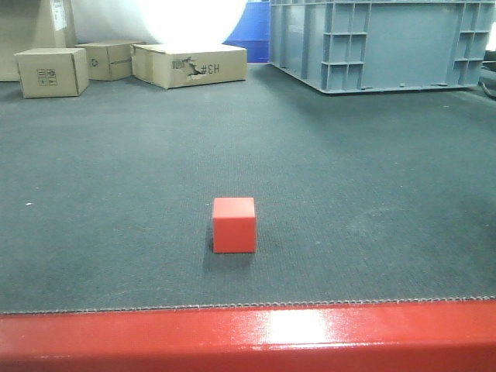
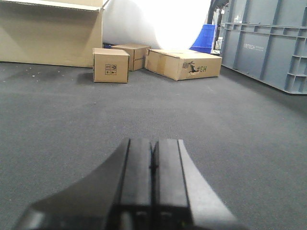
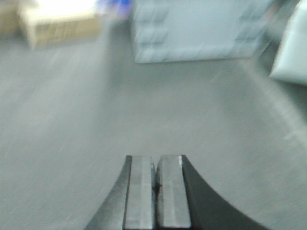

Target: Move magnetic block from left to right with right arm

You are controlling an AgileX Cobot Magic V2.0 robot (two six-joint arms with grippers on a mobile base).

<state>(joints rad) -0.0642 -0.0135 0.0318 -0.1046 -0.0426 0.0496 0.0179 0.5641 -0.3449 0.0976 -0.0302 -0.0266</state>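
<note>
The magnetic block (image 1: 233,224), a small red cube, rests on the dark grey mat near the front edge in the exterior view, slightly left of centre. No arm shows in that view. My left gripper (image 2: 153,143) is shut with nothing between its fingers, well above the mat; the cube is outside the left wrist view. My right gripper (image 3: 155,159) is shut too and holds nothing. The right wrist view is blurred and has no cube in it.
Four brown cardboard boxes (image 1: 52,72) (image 1: 188,63) (image 1: 109,59) stand at the back left. A large grey plastic crate (image 1: 380,43) fills the back right, a blue bin (image 1: 249,35) beside it. A red rail (image 1: 248,337) runs along the front edge.
</note>
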